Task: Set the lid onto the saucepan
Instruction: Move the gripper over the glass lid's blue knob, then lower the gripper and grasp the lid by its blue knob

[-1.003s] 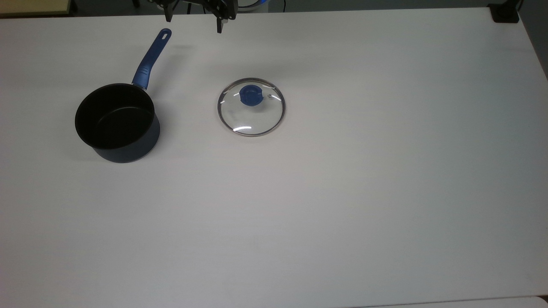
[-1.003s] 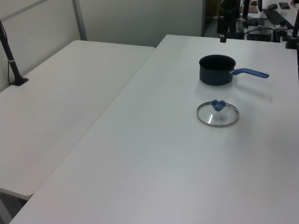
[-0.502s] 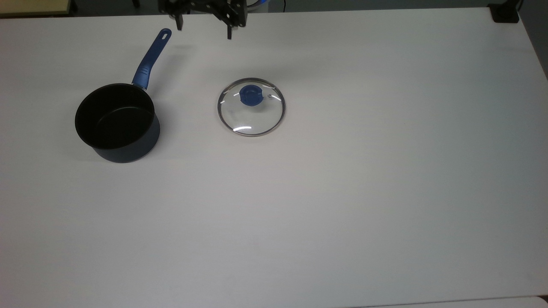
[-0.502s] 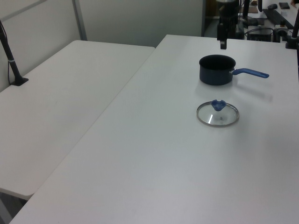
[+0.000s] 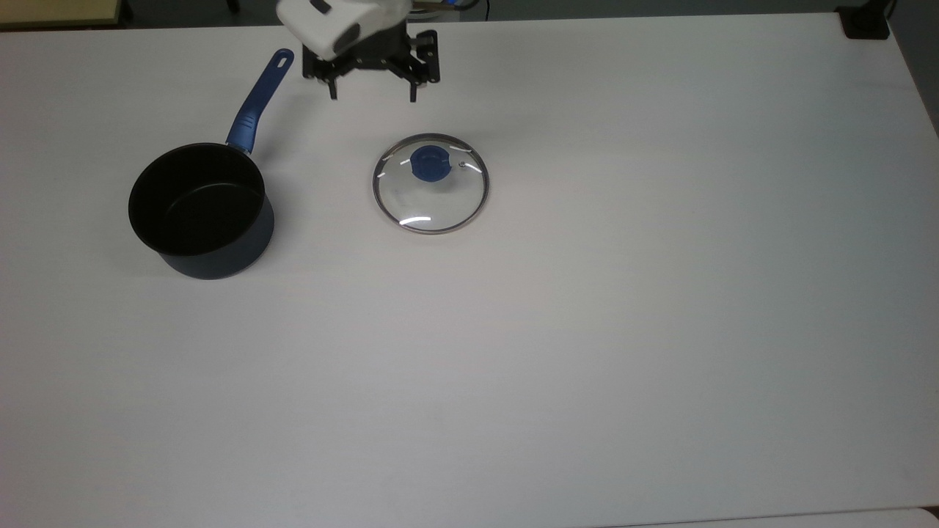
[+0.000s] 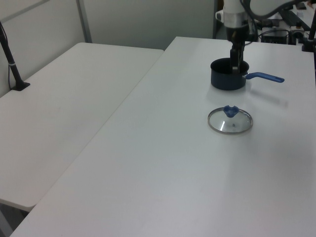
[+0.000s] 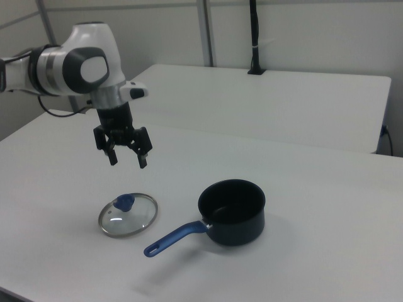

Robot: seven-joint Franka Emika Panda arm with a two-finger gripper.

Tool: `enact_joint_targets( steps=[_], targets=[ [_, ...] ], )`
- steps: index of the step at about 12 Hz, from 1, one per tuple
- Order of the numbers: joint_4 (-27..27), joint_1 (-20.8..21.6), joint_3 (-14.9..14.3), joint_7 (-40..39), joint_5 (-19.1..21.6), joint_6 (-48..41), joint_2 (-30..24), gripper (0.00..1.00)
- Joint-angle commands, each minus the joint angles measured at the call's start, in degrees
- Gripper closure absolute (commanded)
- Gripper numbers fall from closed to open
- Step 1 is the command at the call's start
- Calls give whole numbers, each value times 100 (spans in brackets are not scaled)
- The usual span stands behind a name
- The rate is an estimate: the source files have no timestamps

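The lid (image 5: 430, 183), clear glass with a steel rim and a blue knob, lies flat on the white table (image 5: 587, 330), also seen as the lid (image 6: 230, 120) and the lid (image 7: 128, 214). The saucepan (image 5: 202, 211) stands upright to the top view's left of the lid, its blue handle pointing away toward the table's far edge; it shows too as the saucepan (image 7: 232, 212) and the saucepan (image 6: 228, 74). My gripper (image 5: 373, 94) hangs open and empty in the air above the table, beyond the lid; it appears as the gripper (image 7: 128, 159) up above the lid and as the gripper (image 6: 235, 67).
A second white table (image 6: 64, 108) adjoins on the left view's left, with a black post (image 6: 12, 66) on it. A dark block (image 5: 866, 26) sits at the table's far right corner in the top view.
The arm has come down and forward from the table's far edge toward the lid, its white wrist now in the top view. Lid and saucepan have not moved.
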Motion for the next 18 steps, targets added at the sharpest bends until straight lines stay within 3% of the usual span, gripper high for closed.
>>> enact_joint_targets(
  steps=[1,7,13,16,18],
  targets=[
    [-694,222,-37,-659,8,626,-51,0],
    [-1029,460,-37,-309,60,1602,564,0],
    [-1160,592,-37,-239,360,1893,776,0],
    [-1389,653,-37,-230,360,2078,767,23],
    [-1390,654,-37,-230,360,2166,741,47]
  ],
)
